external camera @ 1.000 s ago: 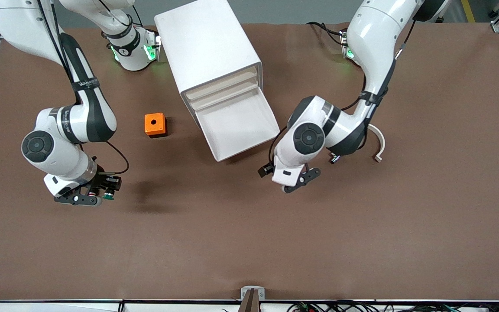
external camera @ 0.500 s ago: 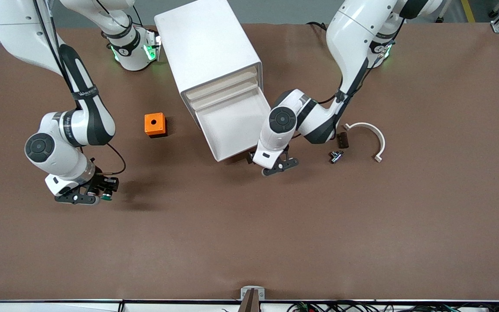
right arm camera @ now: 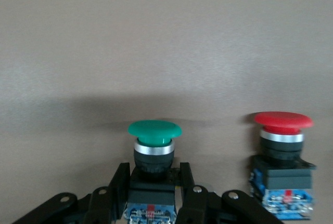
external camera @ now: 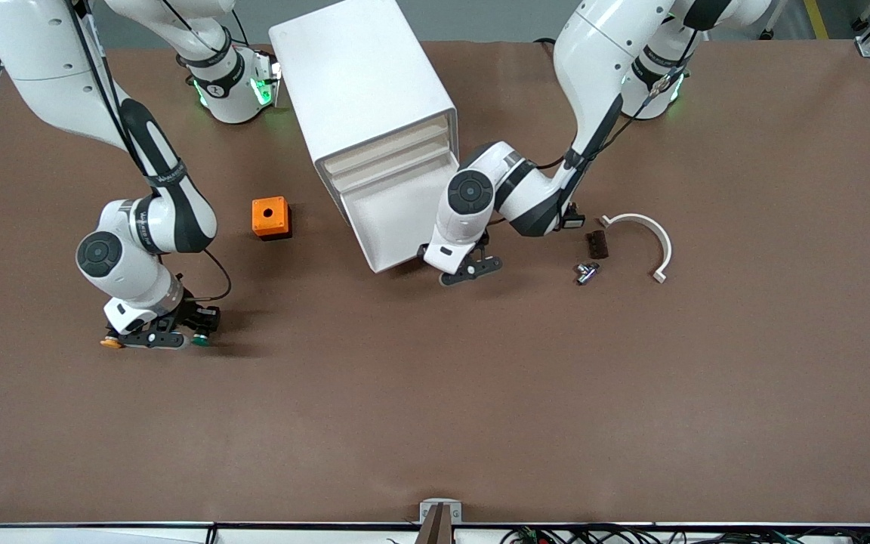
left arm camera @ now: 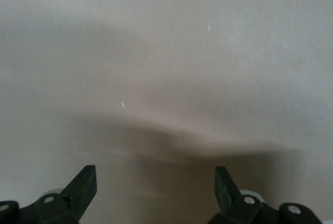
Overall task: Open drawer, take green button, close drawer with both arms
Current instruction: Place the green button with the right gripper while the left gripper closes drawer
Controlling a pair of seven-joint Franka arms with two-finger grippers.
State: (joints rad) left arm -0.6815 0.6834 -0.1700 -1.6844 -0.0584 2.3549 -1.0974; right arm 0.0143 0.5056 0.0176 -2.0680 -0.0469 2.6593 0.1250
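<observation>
Gripping the button (right arm camera: 154, 133), right tool (external camera: 154, 340); left tool (external camera: 470, 269) spread before bare drawer (external camera: 405, 211).

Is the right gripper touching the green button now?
Touching. In the right wrist view, the right gripper has both fingers pressed against the black body of the green button.

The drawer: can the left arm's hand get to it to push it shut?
Probably yes. The left hand sits right by the front edge of the open drawer, fingers open, and nothing lies between them. The right hand is busy holding the green button.
</observation>
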